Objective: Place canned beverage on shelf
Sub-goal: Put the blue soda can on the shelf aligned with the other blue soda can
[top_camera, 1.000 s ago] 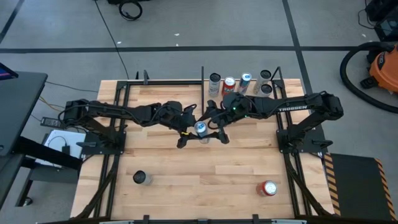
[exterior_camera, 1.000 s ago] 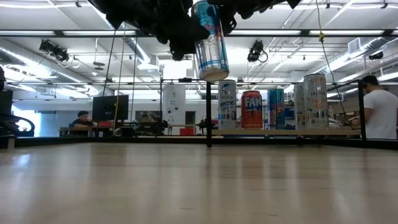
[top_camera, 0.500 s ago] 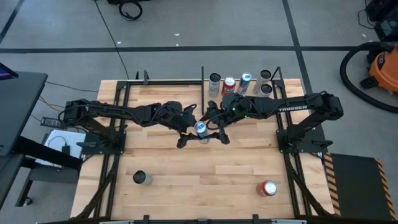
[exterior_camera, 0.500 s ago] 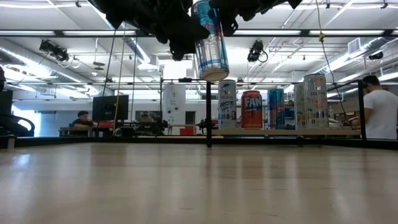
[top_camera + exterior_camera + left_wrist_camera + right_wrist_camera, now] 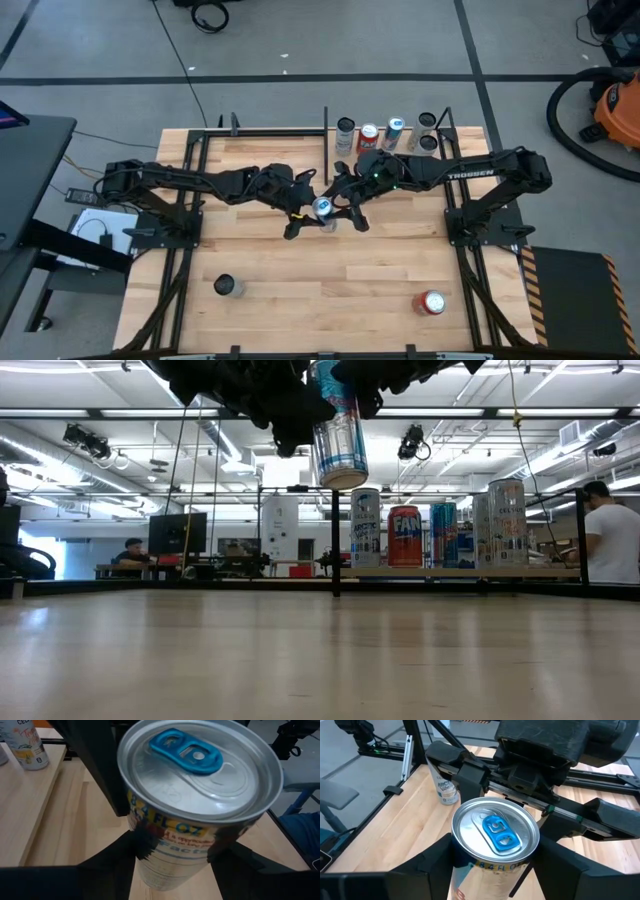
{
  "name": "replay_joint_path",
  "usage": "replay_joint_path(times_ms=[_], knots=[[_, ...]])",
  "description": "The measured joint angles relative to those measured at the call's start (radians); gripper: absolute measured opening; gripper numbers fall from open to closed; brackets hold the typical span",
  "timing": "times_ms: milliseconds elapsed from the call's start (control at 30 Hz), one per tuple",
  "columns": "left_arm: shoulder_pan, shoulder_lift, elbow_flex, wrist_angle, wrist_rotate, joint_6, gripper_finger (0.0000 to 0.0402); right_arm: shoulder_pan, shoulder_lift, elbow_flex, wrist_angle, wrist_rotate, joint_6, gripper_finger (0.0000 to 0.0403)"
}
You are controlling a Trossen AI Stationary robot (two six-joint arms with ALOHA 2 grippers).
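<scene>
Silver can (image 5: pixel 323 207) with a blue pull-tab is held in the air above the middle of the counter (image 5: pixel 330 280), well clear of the planks in the low view. Left tool (image 5: pixel 172 855) is clamped on the can's body below the rim; both of its dark fingers (image 5: pixel 125 857) press the printed wall. Right tool (image 5: pixel 495 852) straddles the same can from the opposite side, its fingers (image 5: pixel 437 857) standing partly open on either side of the can; whether they touch the wall cannot be told.

Shelf (image 5: pixel 385 160) lies at the far edge of the counter, beyond the held can and toward the right arm's side. Five cans stand upright on it in a row; in the low view a red one (image 5: pixel 404 536) stands second in the row.

Nearer than the held can, one upright dark-topped can (image 5: pixel 227 287) stands toward the left arm's side, and a red can (image 5: pixel 432 302) sits toward the right arm's side.
</scene>
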Motion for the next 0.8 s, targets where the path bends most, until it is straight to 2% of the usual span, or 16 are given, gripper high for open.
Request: replay_joint_path(times_ms=[633,800], knots=[[-0.004,0.008,0.001,0.005,0.003,0.078,0.0305,0.003,0.0,0.001,-0.028,0.001,0.005,0.0236],[-0.001,0.003,0.001,-0.026,0.002,0.068,0.0313,0.004,0.0,0.0,-0.043,0.039,0.013,0.0236]])
